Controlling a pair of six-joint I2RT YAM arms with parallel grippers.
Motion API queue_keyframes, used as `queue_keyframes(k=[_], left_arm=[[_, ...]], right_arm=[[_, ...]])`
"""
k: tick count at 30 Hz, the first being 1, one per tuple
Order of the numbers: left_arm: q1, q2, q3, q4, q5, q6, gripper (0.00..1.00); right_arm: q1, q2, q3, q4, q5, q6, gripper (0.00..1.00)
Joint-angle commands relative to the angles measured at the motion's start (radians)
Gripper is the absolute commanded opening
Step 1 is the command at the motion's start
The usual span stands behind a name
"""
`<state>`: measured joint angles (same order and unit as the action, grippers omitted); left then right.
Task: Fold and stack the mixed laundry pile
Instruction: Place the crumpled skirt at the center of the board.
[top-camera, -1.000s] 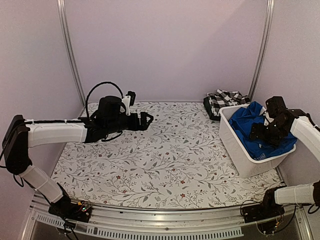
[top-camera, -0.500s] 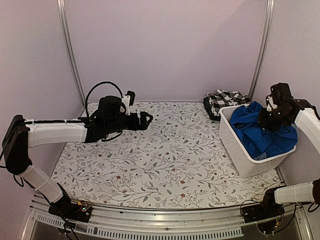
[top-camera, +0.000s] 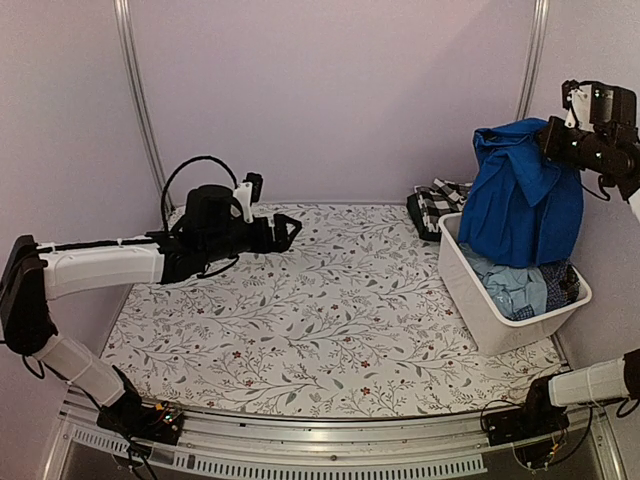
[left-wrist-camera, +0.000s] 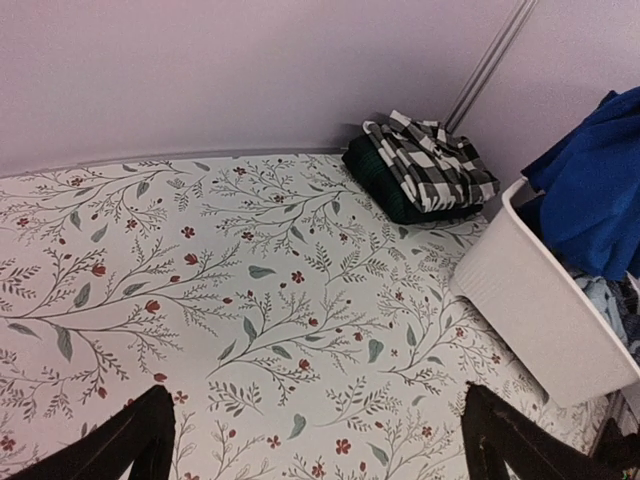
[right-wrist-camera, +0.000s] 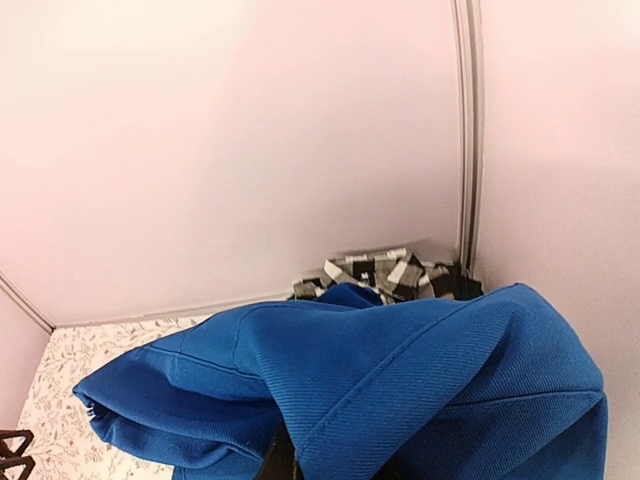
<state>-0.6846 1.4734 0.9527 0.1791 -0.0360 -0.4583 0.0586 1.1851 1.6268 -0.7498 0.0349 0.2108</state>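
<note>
1. Since a second ago the right pincer (top-camera: 553, 140) has gone from down inside the white tub (top-camera: 470, 290) to way up high, and the royal blue garment (top-camera: 525, 195) came up with it. The left arm barely budged.
2. The right pincer is clenched on a top fold of that garment. The cloth hangs straight below it, with its lower end at the tub's mouth.
3. The left pincer (top-camera: 290, 228) is fully released and holding nothing. It hovers over the table cover (top-camera: 330, 320), well apart from the right one.
4. In the tub under the hanging cloth are the pale blue garment (top-camera: 510, 285) and the dark blue check garment (top-camera: 562, 283). The black-and-white plaid garment (top-camera: 450, 200) sits folded on top of a dark green folded garment just behind the tub.
5. My read: this is the pull-one-item-out step and folding hasn't started. Next, the garment needs carrying toward the left pincer and laying flat on the cover, probably with both pincers spreading it.
</note>
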Motion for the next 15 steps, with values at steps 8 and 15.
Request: queue_keyframes(k=[8,15], left_arm=[[0.063,-0.068,-0.013,0.007,0.017,-0.044,1.00],[0.133,-0.131,-0.050,0.011,0.072,-0.100,1.00]], right_arm=[[0.047,0.168,0.272,0.280,-0.309,0.013,0.00],[0.327,0.352,0.410,0.325,-0.329,-0.017,0.00]])
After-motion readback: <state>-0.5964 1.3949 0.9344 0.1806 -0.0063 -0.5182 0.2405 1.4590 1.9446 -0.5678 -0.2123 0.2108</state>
